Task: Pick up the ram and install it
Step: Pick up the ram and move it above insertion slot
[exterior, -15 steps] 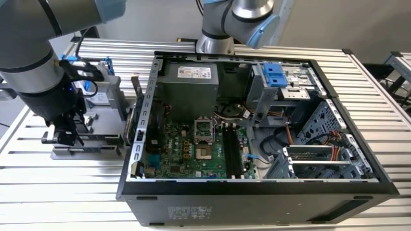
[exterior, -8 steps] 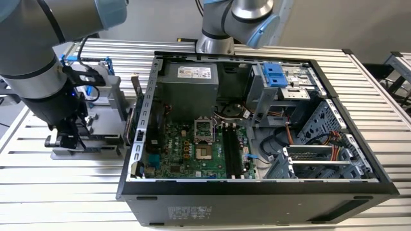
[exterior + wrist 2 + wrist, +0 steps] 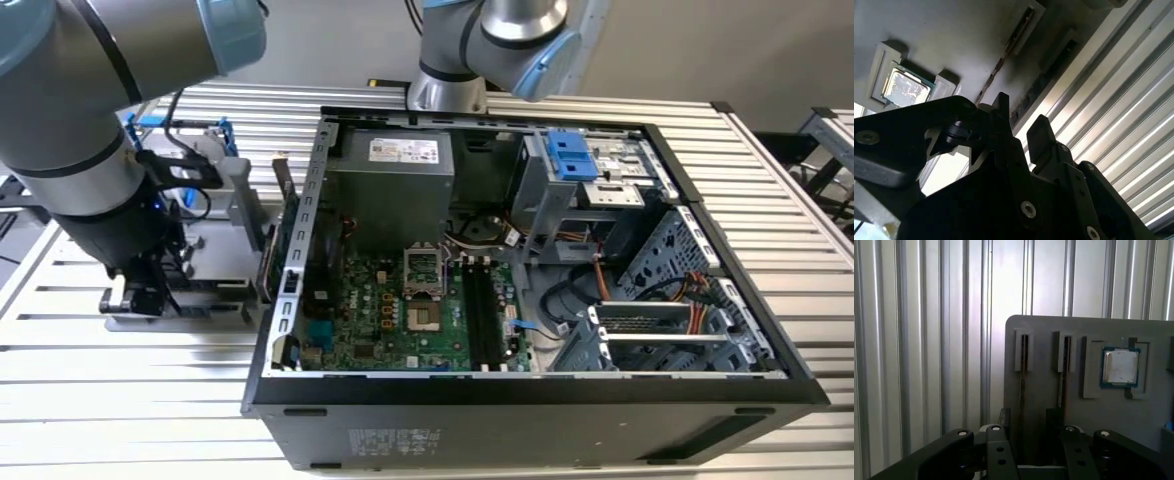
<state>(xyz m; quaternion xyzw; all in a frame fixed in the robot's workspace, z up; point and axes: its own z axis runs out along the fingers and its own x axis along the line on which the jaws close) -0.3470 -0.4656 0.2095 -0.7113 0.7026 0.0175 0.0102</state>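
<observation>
Your gripper (image 3: 1029, 415) hung jaws apart over the grey holder (image 3: 1039, 325), straddling the ram (image 3: 1024, 357), which stood on edge in its slot. A good grasp, I judged, needed you centred on the stick, jaws square, clamping its flat faces gently.

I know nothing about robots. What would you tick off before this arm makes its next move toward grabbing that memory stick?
1. The gripper is open: ok, its fingers stand apart in both wrist views.
2. The ram stands on edge in the grey holder: ok.
3. The gripper is lined up with the ram: ok, the stick runs between the fingers in the first wrist view.
4. The ram is gripped: not ok, nothing is held.
5. The black motherboard slots are free: cannot tell for sure in the exterior view.
6. The computer case is open: ok.
</observation>
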